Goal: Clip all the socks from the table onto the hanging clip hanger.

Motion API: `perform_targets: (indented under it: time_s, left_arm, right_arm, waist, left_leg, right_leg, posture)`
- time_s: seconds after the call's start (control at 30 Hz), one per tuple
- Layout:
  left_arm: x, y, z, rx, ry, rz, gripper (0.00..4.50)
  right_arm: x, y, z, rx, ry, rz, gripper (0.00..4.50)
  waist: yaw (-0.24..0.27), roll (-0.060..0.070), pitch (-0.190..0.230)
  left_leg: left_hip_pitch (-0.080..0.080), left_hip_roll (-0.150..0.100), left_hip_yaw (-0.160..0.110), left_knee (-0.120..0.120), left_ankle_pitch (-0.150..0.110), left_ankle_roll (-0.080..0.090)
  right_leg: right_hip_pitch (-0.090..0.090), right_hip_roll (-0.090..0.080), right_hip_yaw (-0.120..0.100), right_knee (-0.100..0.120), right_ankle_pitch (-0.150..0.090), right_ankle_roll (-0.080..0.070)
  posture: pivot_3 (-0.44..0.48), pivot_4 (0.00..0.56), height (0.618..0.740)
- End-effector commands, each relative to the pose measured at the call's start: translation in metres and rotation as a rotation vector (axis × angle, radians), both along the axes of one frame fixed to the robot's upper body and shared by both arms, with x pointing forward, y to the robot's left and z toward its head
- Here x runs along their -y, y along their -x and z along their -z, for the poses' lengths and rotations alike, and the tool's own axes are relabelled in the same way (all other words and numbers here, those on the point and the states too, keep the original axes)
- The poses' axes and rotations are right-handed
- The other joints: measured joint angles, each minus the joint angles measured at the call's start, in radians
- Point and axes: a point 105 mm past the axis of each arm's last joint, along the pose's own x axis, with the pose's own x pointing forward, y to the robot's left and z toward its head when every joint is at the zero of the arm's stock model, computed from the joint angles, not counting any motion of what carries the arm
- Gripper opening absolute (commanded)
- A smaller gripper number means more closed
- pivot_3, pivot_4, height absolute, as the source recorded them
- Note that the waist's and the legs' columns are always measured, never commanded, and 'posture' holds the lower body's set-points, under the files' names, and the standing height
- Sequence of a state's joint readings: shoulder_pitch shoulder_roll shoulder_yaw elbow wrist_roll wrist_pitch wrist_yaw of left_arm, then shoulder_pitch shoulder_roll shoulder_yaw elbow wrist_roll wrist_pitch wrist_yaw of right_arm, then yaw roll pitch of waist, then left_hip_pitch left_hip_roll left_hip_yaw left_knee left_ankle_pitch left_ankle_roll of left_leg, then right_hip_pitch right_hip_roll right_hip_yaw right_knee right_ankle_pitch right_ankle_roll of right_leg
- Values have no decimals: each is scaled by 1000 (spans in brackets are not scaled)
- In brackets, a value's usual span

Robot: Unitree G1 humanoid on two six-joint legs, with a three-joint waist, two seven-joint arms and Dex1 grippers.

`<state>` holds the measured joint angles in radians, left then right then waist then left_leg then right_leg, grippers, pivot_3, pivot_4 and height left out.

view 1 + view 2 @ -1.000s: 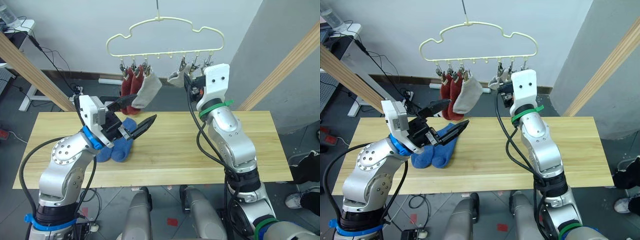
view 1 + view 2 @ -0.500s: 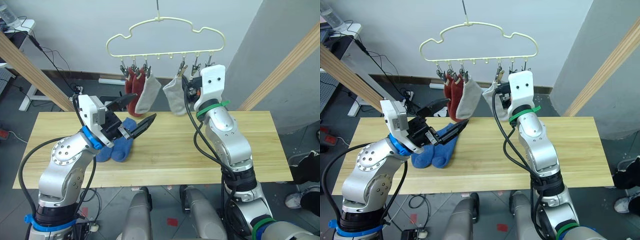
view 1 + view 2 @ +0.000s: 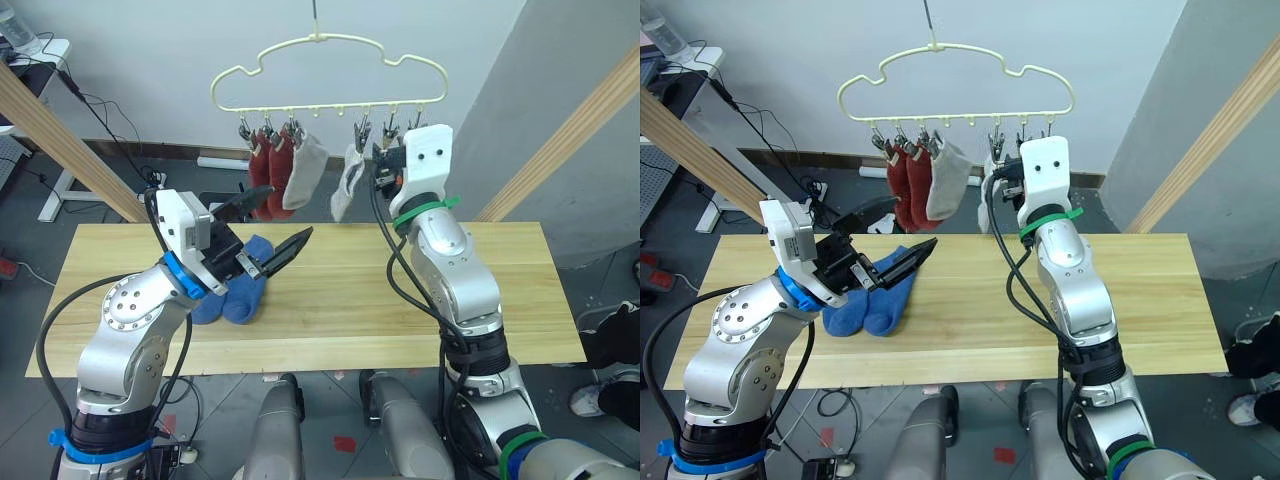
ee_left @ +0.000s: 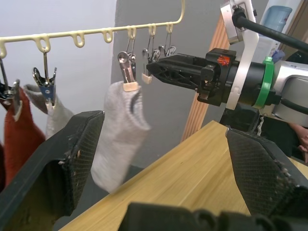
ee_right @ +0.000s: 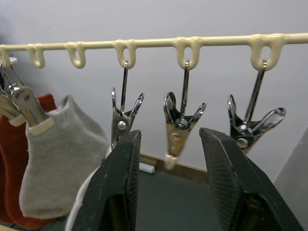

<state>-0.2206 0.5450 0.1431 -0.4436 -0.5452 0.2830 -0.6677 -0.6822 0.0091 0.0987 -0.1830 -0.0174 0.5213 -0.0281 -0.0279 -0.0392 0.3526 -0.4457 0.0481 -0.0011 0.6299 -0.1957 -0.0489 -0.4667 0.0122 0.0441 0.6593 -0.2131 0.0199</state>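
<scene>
Wooden table (image 3: 330, 300): two blue socks (image 3: 237, 285) lie lengthwise; grey sock (image 3: 346, 183) hangs vertically from clip hanger (image 3: 330, 70). My left tool (image 3: 268, 232) and right tool (image 5: 168, 159) gape, released.

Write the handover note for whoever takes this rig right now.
Left gripper: open, holding nothing, above the two blue socks on the table.
Right gripper: open, up at the clip hanger, beside the second grey sock.
Done: two red socks and two grey socks, the first among them, hang clipped.
Left: clip both blue socks; two clips look free.
</scene>
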Motion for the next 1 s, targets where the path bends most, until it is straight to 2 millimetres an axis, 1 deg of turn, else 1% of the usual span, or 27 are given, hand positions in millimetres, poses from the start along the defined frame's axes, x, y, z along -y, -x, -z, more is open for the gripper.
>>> perform_targets:
  time_s: [0.03,0.63,1.0]
  left_arm:
    - [4,8,-8,54,-4,20,4500]
    - [5,7,-6,51,-3,13,4500]
    - [7,6,-6,55,-5,9,4500]
  right_arm:
    - [1,2,-12,38,-19,11,1920]
    - [1,-6,-18,45,-41,32,1920]
    - [-7,-11,-24,50,-61,19,1920]
  waist:
    - [0,0,0]
    - [1,0,0]
    - [1,0,0]
  left_leg:
    - [0,0,0,0,0,0]
    - [0,0,0,0,0,0]
    - [0,0,0,1,0,0]
  right_leg:
    - [0,0,0,0,0,0]
    - [0,0,0,1,0,0]
    - [0,0,0,2,0,0]
  posture:
    - [57,336,740]
    - [66,339,740]
    - [70,338,740]
